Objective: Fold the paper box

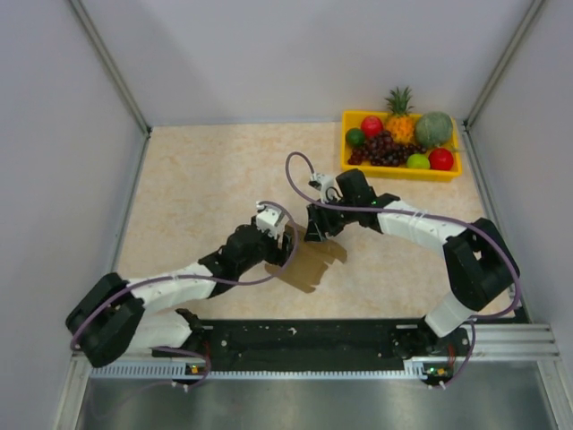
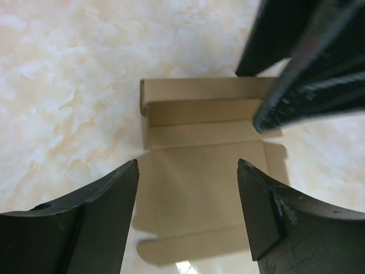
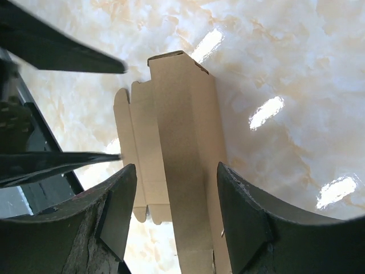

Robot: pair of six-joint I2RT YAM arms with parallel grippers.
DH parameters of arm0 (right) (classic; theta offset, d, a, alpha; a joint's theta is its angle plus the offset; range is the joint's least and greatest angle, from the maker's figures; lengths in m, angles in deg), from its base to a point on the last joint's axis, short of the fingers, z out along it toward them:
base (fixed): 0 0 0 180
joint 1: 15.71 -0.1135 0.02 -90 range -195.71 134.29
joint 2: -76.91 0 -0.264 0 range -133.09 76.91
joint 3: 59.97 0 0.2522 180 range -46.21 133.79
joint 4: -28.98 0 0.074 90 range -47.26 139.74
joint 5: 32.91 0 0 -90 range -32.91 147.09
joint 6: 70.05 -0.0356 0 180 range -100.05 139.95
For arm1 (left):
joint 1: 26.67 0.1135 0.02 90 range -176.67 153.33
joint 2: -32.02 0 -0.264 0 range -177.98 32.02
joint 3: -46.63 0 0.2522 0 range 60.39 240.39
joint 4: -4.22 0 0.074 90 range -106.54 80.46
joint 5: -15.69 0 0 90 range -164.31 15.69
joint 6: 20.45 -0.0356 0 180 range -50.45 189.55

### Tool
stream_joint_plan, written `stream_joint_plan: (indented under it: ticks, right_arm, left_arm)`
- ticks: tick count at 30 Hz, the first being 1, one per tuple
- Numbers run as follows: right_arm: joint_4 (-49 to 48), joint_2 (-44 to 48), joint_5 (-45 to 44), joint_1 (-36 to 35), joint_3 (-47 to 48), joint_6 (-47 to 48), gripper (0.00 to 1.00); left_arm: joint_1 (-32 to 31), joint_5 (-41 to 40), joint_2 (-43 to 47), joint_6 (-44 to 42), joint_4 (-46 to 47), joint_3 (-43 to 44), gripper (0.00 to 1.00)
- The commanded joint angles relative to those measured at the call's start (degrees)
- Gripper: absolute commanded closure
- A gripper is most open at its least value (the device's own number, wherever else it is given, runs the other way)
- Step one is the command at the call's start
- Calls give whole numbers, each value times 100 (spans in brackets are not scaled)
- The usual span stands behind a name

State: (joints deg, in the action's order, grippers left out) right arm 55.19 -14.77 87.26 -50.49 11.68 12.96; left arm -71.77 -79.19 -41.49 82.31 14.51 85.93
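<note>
1. The paper box (image 1: pixel 313 262) is being seen partly folded on the bench (image 1: pixel 197 179), near its middle, between the tips of the two arms.
2. One long wall of the box is being shown standing upright, while the other panels are lying flat.
3. The left hand (image 2: pixel 188 165) is being held released over the flat panel, fingers spread, with nothing being gripped.
4. The right hand (image 3: pixel 177 168) is being held spread astride the upright wall. No clamping is being shown, and contact by one finger cannot be told.
5. A yellow tray (image 1: pixel 398 173) of fruit is being seen at the far right corner, well apart from the box.
</note>
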Motion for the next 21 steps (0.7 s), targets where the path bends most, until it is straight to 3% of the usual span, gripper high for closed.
stream_joint_plan:
  ticks: [1, 5, 8, 9, 12, 17, 21]
  right_arm:
    - [-58, 54, -46, -90, 293, 101, 42]
    - [-41, 54, -99, -90, 311, 48, 42]
    - [-41, 62, -117, -90, 302, -5, 42]
    - [-41, 62, -108, -90, 267, -31, 42]
    - [-76, 115, -126, -99, 179, -75, 42]
    - [-93, 185, -187, -99, 91, -101, 43]
    - [-102, 212, -240, -99, 73, -110, 46]
  left_arm:
    - [10, 795, 1449, 359, -1199, -225, 25]
    - [203, 1452, 2428, 534, -2621, 212, 25]
    - [1018, 2182, 2606, 1157, -2959, 722, 23]
    - [1665, 2855, 2431, 1385, -2933, 829, 21]
    - [2529, 3685, 1704, 2221, -2592, 1145, 19]
    - [2867, 4951, 112, 2776, -1546, 1751, 22]
    - [2832, 5147, -846, 2864, -780, 1796, 25]
